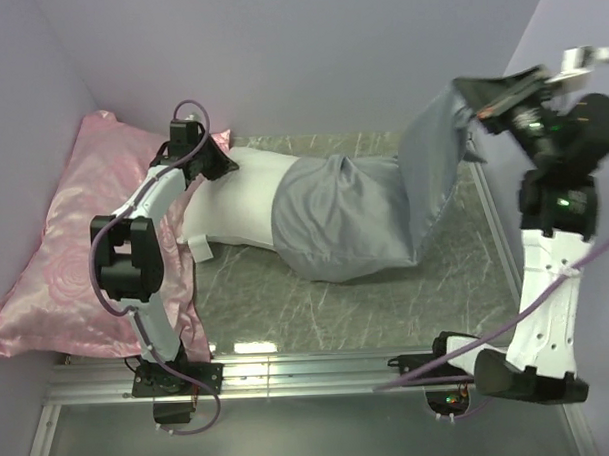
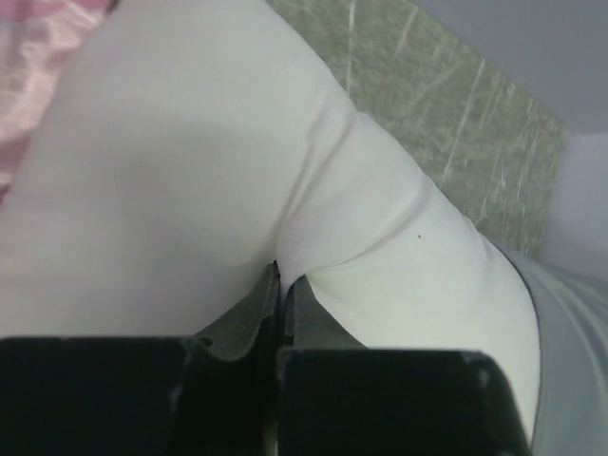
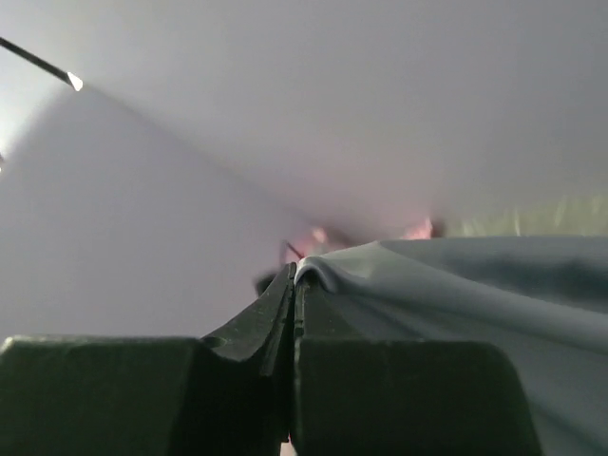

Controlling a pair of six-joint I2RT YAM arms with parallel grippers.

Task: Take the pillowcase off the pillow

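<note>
The white pillow (image 1: 239, 200) lies across the table's middle, its left half bare, its right half inside the grey-blue pillowcase (image 1: 354, 221). My left gripper (image 1: 222, 163) is shut on a pinch of the pillow's white fabric (image 2: 190, 171) at its far left end. My right gripper (image 1: 480, 107) is shut on the pillowcase's closed end and holds it high at the far right, so the cover hangs stretched and partly empty. In the right wrist view the grey fabric (image 3: 456, 285) runs from between the fingers (image 3: 275, 313).
A pink rose-patterned pillow (image 1: 65, 246) lies along the left wall, under the left arm. Lilac walls close in on the left, back and right. The green marbled tabletop (image 1: 367, 306) shows in front of the pillow; a metal rail (image 1: 309, 363) runs along the near edge.
</note>
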